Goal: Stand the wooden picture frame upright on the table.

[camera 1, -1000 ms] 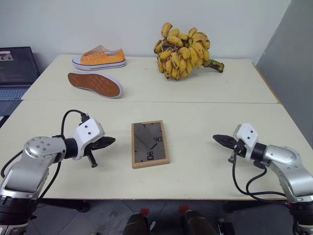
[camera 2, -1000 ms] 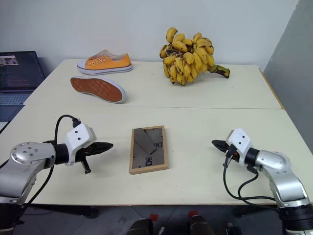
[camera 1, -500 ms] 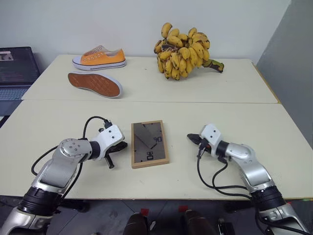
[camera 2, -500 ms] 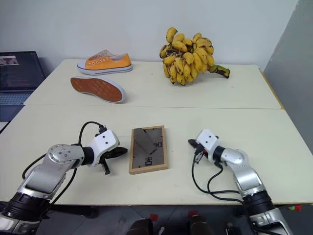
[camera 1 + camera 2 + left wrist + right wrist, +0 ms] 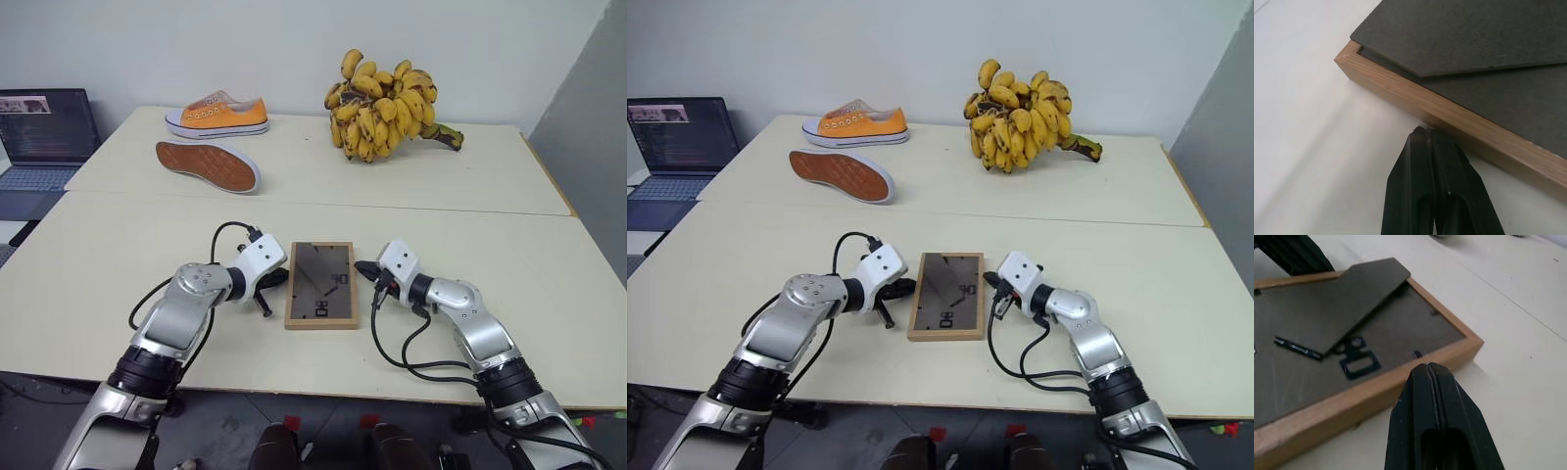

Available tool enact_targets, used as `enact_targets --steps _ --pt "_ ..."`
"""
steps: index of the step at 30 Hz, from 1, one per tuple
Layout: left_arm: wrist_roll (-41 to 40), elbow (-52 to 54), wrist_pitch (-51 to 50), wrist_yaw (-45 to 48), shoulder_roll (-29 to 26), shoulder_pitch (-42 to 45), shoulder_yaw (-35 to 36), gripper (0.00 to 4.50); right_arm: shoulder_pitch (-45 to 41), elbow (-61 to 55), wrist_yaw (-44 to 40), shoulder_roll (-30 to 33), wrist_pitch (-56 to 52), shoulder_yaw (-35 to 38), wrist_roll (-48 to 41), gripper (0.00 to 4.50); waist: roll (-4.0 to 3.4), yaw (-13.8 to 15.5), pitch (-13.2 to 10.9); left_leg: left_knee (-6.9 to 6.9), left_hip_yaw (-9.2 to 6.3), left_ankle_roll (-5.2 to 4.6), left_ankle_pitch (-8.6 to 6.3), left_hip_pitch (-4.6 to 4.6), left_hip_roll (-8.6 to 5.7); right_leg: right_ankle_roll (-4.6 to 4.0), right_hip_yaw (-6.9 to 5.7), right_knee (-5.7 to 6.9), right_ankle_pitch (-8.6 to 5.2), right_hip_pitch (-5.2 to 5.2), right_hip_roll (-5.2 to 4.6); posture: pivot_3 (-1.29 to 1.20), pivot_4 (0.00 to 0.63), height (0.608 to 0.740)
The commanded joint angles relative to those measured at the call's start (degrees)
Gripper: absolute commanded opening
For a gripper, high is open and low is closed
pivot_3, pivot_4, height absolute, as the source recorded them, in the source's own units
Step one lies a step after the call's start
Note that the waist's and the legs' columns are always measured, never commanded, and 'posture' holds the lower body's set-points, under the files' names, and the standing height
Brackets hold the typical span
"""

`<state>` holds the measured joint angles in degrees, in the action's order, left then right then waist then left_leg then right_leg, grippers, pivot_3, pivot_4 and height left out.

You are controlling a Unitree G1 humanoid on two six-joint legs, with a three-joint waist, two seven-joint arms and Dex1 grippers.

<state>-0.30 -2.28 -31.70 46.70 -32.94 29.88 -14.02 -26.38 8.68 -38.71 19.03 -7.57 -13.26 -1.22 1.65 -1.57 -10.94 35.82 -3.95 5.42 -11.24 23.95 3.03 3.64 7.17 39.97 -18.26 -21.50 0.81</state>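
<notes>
The frame lies flat, back side up, near the front middle of the table. Its dark grey back panel faces the ceiling, with the prop leg folded flat against it. In the right wrist view a small metal hanger loop and a few clips sit on that back. Dark marks on the back near its lower half look like "90", but they are too small to read for sure. No brand or label can be made out on it.

The left gripper rests just beside the frame's left long edge, its two black fingers pressed together with nothing between them. In the left wrist view the tips meet the wooden side at table level. The left arm reaches in from the lower left with the elbow bent outward, and the gripper points right and slightly down.

The right gripper sits just beside the frame's right long edge, also pinched closed and empty. Whether its tips touch the wood cannot be told. The right arm comes in from the lower right, and the gripper points left, almost level.

Further back on the left, an orange shoe stands upright, and a second shoe lies sole up in front of it. A bunch of bananas lies at the back middle. A laptop stands open beyond the left end, with lines of text on its screen too small to read.
</notes>
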Motion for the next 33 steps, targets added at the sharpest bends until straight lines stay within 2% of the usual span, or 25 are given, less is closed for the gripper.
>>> enact_targets --steps 1,9,17,22,28,33 --pt "-0.2 -1.0 0.8 0.9 3.4 2.1 -2.8 0.04 -1.2 -0.3 0.3 0.4 1.1 1.1 0.2 0.00 0.00 0.0 0.0 0.03 -0.11 0.00 0.00 0.00 -0.06 0.00 -0.07 0.00 0.00 0.07 -0.04 0.00 0.150 0.740" --pt "0.0 -1.3 1.0 2.2 3.4 2.2 -2.1 0.04 -1.8 0.9 4.4 3.0 1.9 5.2 1.3 0.00 0.00 0.0 0.0 0.03 -0.25 0.00 0.00 0.01 -0.21 0.00 -0.19 0.00 0.00 0.12 -0.17 0.00 0.150 0.740" --pt "-0.3 -1.7 0.5 2.8 3.6 3.0 -1.8 0.04 3.9 -2.9 1.2 10.5 2.0 7.1 1.0 0.00 -0.01 -0.2 0.0 0.01 -0.30 0.00 0.00 0.03 -0.25 0.00 -0.24 -0.01 -0.01 0.13 -0.21 0.00 0.150 0.740" --pt "0.0 -2.4 0.9 3.3 5.2 4.6 -3.1 0.04 5.6 -4.3 1.0 8.9 1.2 5.2 1.3 0.00 -0.01 -0.4 0.0 0.02 -0.33 0.00 0.00 0.04 -0.26 0.00 -0.24 -0.01 -0.02 0.13 -0.21 0.00 0.150 0.740" --pt "0.4 -5.3 2.1 3.5 7.5 8.1 -3.9 0.04 2.2 -3.3 2.6 4.3 -0.1 3.5 2.0 0.00 -0.01 -0.4 0.0 0.02 -0.34 0.00 0.00 0.04 -0.27 0.00 -0.26 0.00 -0.02 0.12 -0.20 0.00 0.150 0.740" --pt "0.6 -8.2 3.3 3.0 9.7 10.5 -4.5 0.04 0.0 -1.3 2.7 3.4 0.0 3.4 2.3 0.00 -0.01 -0.4 0.0 0.02 -0.34 0.00 0.00 0.05 -0.27 0.00 -0.26 0.00 -0.02 0.12 -0.20 0.00 0.150 0.740"
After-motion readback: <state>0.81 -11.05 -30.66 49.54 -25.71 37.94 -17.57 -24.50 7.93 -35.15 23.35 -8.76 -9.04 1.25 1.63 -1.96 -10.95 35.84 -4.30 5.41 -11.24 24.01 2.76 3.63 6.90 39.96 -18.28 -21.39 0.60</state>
